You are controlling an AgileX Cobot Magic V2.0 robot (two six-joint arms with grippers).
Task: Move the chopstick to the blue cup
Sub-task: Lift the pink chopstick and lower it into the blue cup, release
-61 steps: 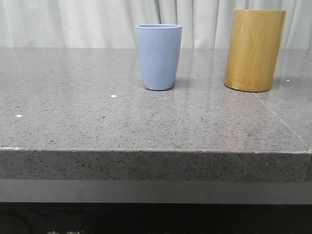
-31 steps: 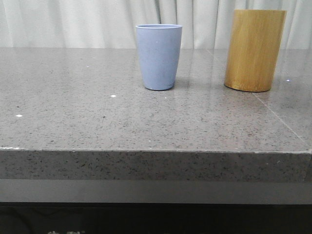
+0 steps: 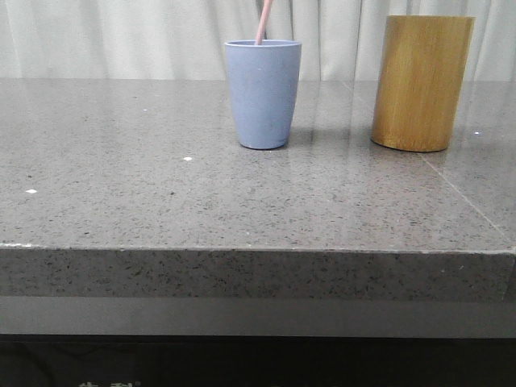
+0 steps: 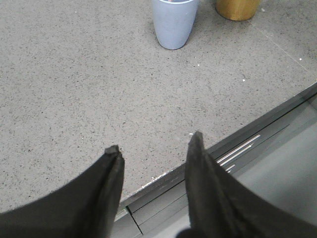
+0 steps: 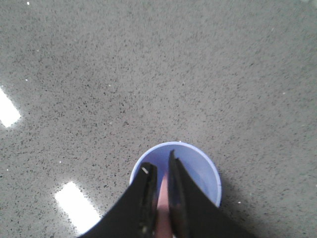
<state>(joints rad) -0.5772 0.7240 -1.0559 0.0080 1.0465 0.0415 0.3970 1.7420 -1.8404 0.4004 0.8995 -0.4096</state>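
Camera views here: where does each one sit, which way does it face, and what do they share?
Front view: level with the table, facing forward at the matte grey-blue cup and yellow-brown bamboo cylinder; no robot parts.
Left wrist view: above the grey stone table's near edge; open left gripper.
Right wrist view: straight down over the cup; right gripper shut on a pale pink chopstick.
All show the cup.

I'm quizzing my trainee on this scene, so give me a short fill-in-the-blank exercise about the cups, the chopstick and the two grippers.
1. The pink chopstick pokes up out of the ____ cup.
2. The bamboo cylinder stands to the cup's ____ in the front view.
3. The right gripper is shut on the ____.
4. The left gripper is ____ and holds nothing.

Missing words: blue; right; chopstick; open
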